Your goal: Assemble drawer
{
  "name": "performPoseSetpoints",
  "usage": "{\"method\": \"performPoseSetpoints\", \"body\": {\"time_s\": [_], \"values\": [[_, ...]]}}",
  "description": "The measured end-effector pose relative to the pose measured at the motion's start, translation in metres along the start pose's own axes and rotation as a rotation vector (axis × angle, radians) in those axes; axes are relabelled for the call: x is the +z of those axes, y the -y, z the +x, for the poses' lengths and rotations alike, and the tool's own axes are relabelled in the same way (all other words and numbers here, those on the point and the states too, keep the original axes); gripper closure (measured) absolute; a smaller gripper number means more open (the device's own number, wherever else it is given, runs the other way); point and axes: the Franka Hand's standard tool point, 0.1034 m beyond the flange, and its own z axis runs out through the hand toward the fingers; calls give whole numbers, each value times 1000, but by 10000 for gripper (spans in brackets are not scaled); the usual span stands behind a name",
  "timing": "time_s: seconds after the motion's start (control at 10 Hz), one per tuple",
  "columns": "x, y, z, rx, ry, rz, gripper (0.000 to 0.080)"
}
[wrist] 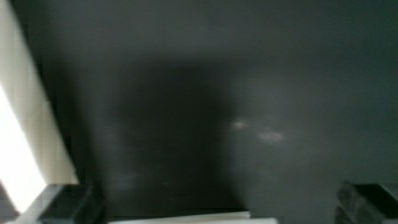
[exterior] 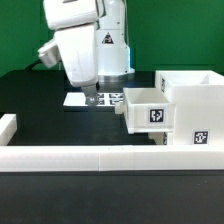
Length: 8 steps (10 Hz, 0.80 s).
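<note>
Exterior view, first pass: we log a matte black table bounded by low white border rails, one long rail running along the near edge and a short block at the exterior view's left. Behind the table the room is plain green wall. At the far side a flat white marker board with black square tags lies on the black surface. We see the arm's glossy white housing hanging over the table's middle, its gripper pointing down just above the surface, near the marker board. On the exterior view's right sits the drawer's large box-shaped shell, smooth white plastic, square-edged, tagged on its near face. One small open-top tray projects from the shell toward the exterior view's left, also tagged. Wrist view shows mostly dull black tabletop, a pale strip along one edge, and two dark fingertips set wide apart with nothing between them.
</note>
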Motion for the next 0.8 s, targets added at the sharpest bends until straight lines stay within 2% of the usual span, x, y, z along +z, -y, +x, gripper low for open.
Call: {"method": "performPoseSetpoints", "body": {"time_s": [0.1,0.2,0.3,0.5,0.6,0.8], "values": [[0,-8,-4,15,-34,-5,150],[1,-17,-2,20,-42,-15,150],[3,-21,7,45,-47,-16,150],[14,-23,25,39,-60,-22,150],[20,-23,34,25,-66,-16,150],[20,-22,31,30,-65,-17,150]]}}
